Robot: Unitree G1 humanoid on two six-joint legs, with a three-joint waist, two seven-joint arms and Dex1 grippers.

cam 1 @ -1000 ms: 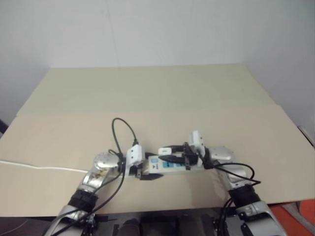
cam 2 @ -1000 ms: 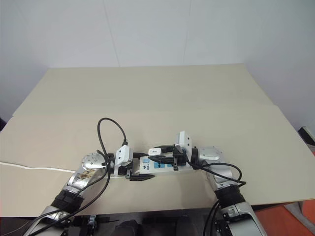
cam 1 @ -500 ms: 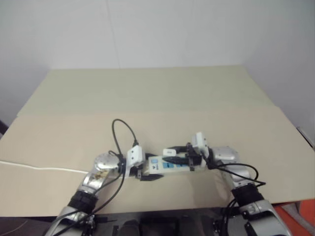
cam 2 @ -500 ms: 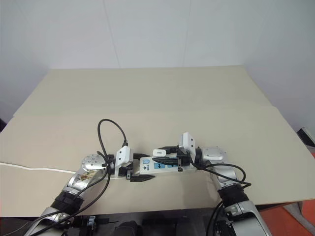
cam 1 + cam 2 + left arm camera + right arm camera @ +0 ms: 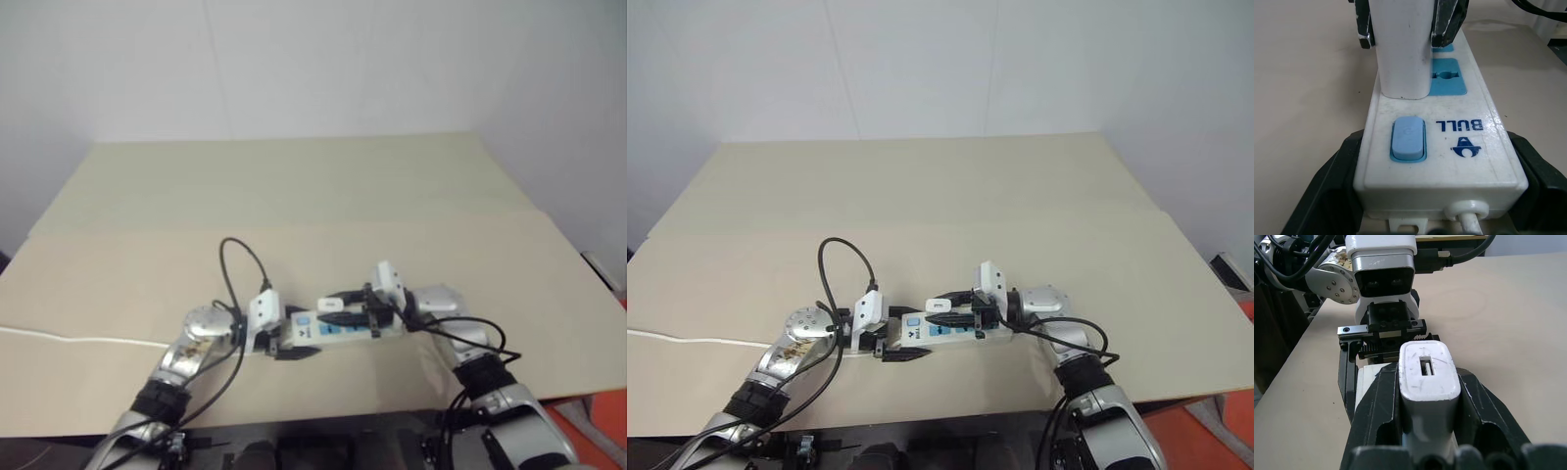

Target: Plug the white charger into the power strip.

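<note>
1. A long white plastic power strip point(image 5: 955, 331) with blue socket panels lies on the near part of a pale beige desk point(image 5: 921, 196), lengthwise from the robot's left to its right.
2. In the left wrist view, the strip's end point(image 5: 1442, 147) carries a light blue rocker switch point(image 5: 1408, 139) and a blue logo; a thin white cord point(image 5: 78, 340) leaves that end and trails across the desk toward the robot's left.
3. The left end effector point(image 5: 904, 348) is clenched on the power strip at the switch end, with one black finger point(image 5: 1332, 181) against each long side of the strip.
4. A small white rounded-corner charger block point(image 5: 1428, 377) stands upright on top of the strip, its base seated on the socket panel just beside the switch.
5. The right end effector point(image 5: 952, 313) is clenched on the white charger: its two black fingers point(image 5: 1378, 406) press the block's opposite sides, as the right wrist view shows.
6. In the left wrist view, the charger's base point(image 5: 1403, 54) meets the strip's top surface, and another blue socket panel point(image 5: 1448, 76) lies open just beside it.
7. The two end effectors point toward each other along the strip, close together, with black cables point(image 5: 838, 269) looping over the left arm.
</note>
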